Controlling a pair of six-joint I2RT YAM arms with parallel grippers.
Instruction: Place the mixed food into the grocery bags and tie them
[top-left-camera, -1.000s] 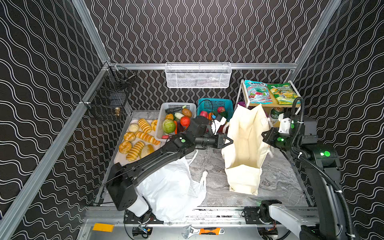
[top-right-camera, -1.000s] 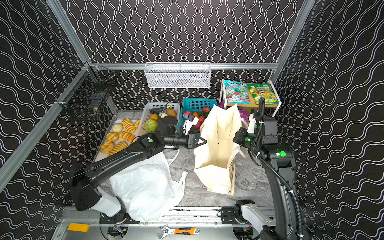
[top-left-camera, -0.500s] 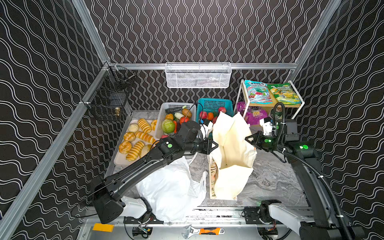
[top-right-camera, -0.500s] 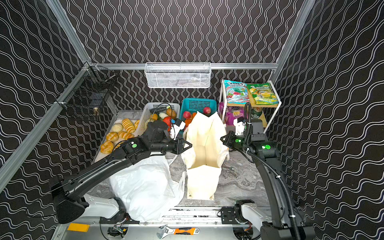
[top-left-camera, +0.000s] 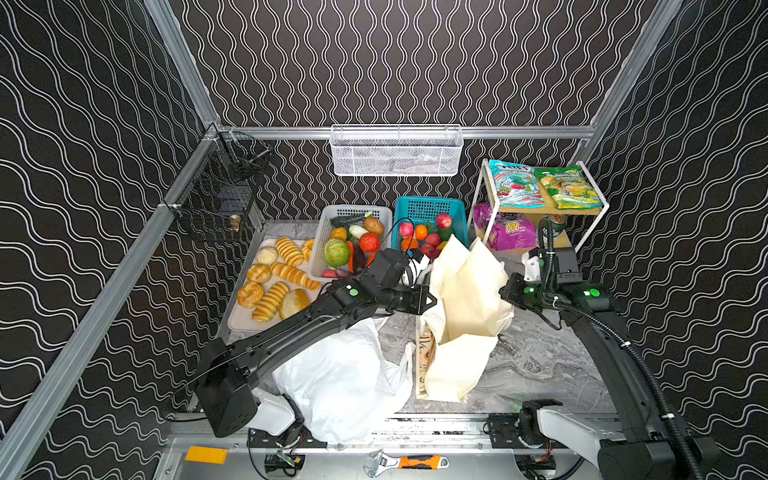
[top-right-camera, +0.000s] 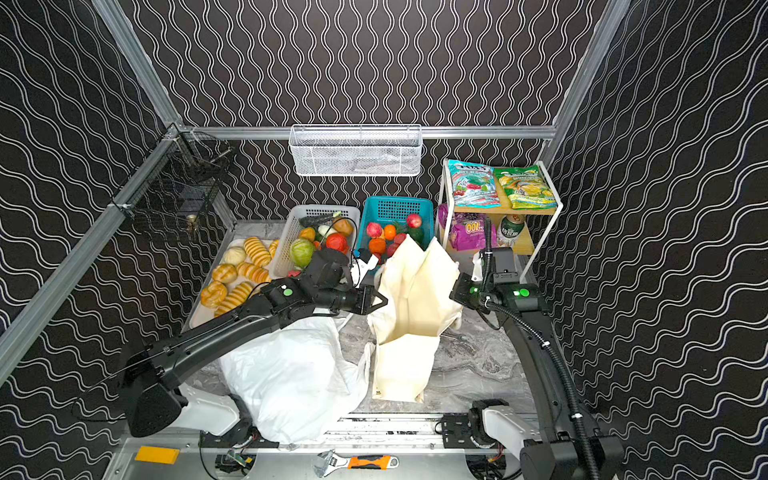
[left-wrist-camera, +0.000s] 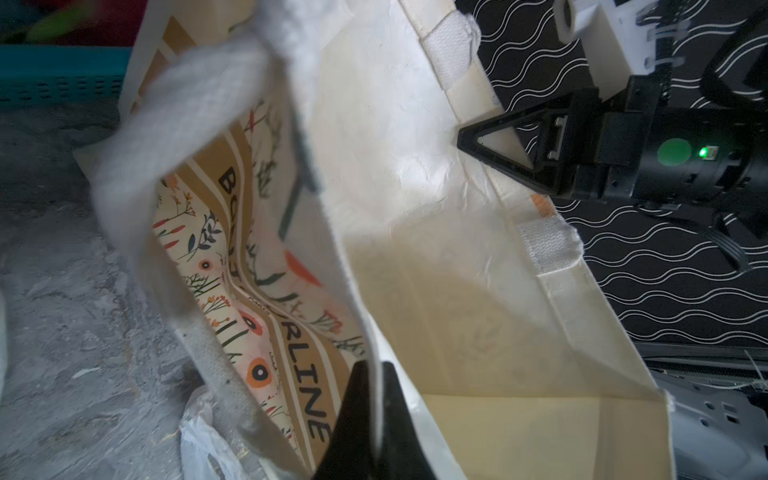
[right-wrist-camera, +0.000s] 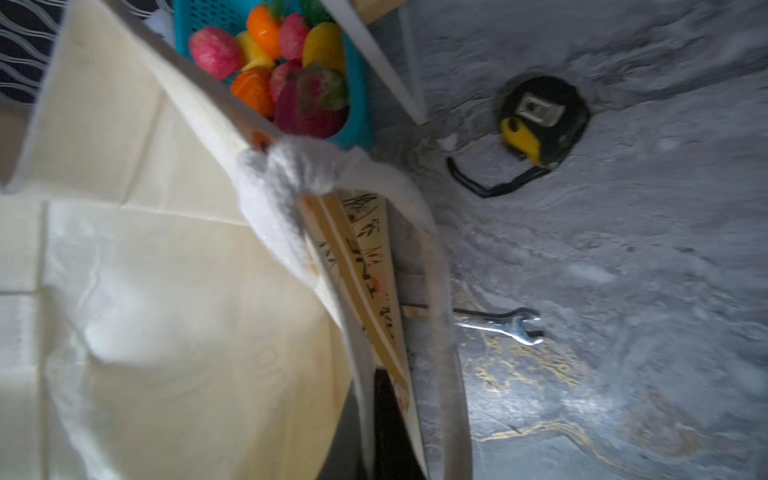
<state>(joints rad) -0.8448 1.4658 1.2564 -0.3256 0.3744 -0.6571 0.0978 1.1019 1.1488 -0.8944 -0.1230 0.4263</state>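
Marbled bench (top-left-camera: 540, 361): both arms stretch inward, left gripper (top-left-camera: 431, 299) and right gripper (top-left-camera: 503, 291) clamped on opposite rims of canvas tote (top-left-camera: 469, 282). Print reads "RLINE"

The grey marbled table (top-left-camera: 540, 361) in front of me carries a bread tray (top-left-camera: 245, 324) at far left, then a white basket (top-left-camera: 355, 207), a teal basket (top-left-camera: 428, 208) and a wire rack (top-left-camera: 484, 187) along the back. Nearer me sit a white plastic bag (top-left-camera: 340, 378) and a cream tote (top-left-camera: 453, 370), with a tape measure (right-wrist-camera: 540, 112) and a spanner (right-wrist-camera: 498, 326) near the tote.
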